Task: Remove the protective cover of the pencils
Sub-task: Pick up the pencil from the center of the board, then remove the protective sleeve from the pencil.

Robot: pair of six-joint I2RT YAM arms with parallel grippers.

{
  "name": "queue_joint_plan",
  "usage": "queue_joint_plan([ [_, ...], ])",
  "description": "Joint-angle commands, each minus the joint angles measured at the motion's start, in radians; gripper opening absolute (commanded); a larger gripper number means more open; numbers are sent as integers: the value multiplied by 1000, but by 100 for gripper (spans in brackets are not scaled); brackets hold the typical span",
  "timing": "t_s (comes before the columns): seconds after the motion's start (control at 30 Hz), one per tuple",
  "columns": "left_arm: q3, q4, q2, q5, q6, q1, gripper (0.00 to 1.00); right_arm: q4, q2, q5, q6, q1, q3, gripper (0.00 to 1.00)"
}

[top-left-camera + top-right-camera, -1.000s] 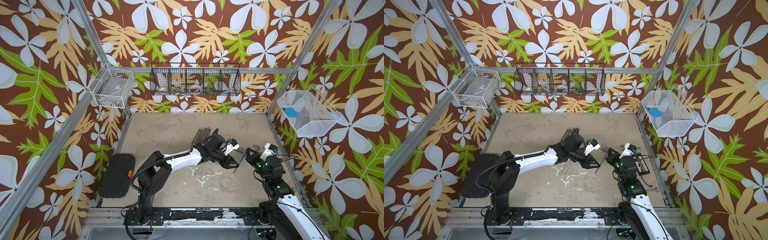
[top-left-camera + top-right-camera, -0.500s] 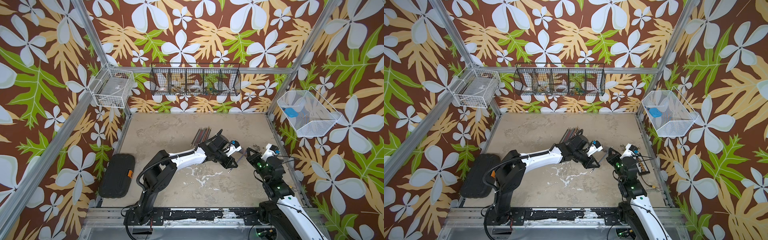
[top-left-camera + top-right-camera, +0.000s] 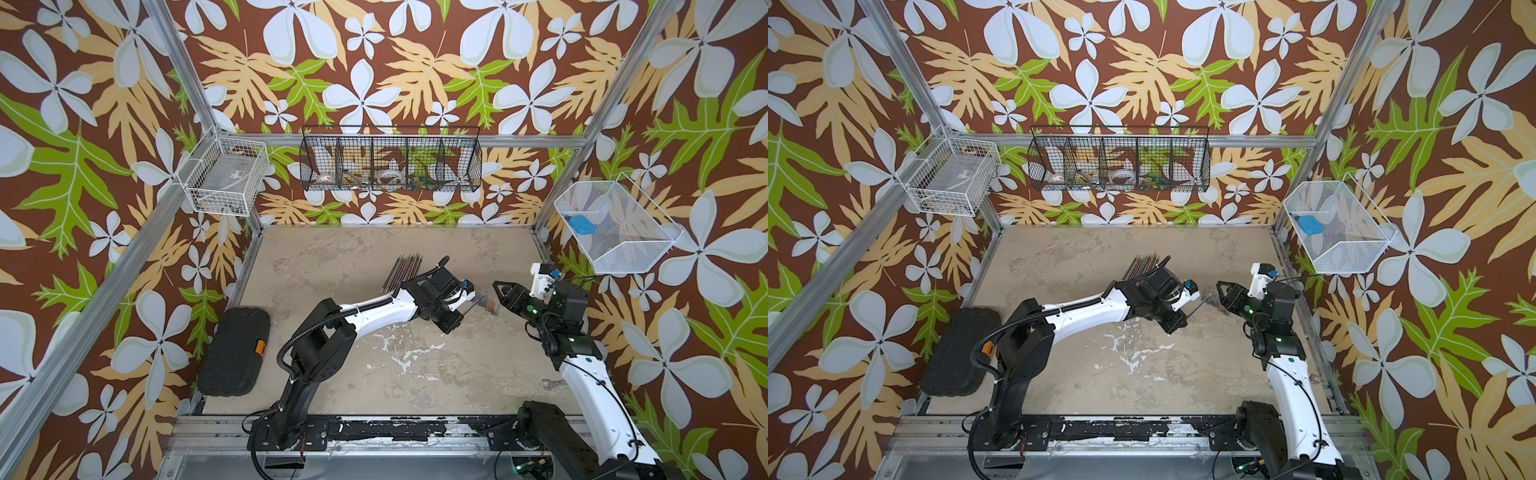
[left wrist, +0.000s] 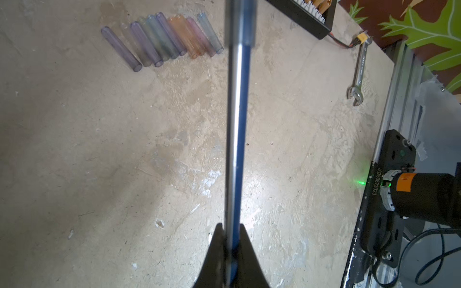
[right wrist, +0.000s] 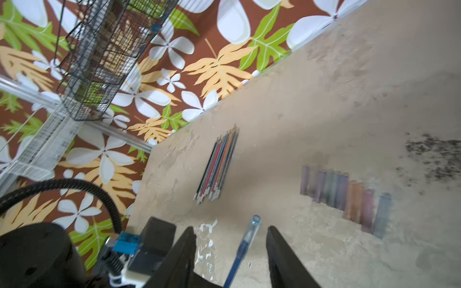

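The left gripper is clamped on a blue pencil whose far end wears a cap. The right gripper is partly open, jaws still short of that cap, touching nothing. Loose caps lie in a row between the grippers, right of centre in a top view. The pencils lie bundled at centre. Above them the table is open, and a wrench lies by its right edge.

White code "JB250823023" on the black arm base; orange sticker lettering unreadable.
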Motion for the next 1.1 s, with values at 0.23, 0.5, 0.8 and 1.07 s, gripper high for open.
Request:
queue_joint_plan([
  [0.23, 3, -13, -12, -1, 23, -1, 0, 87, 82, -141, 24, -2, -59, 43],
  [0.5, -1, -8, -22, 6, 20, -2, 0, 222, 142, -171, 98, -2, -125, 41],
  [0.8, -1, -7, -18, 12, 16, -1, 0, 378, 199, -208, 180, -2, -132, 28],
  [1.07, -3, -5, -20, 12, 13, -1, 0, 376, 224, -195, 174, -2, -121, 0],
])
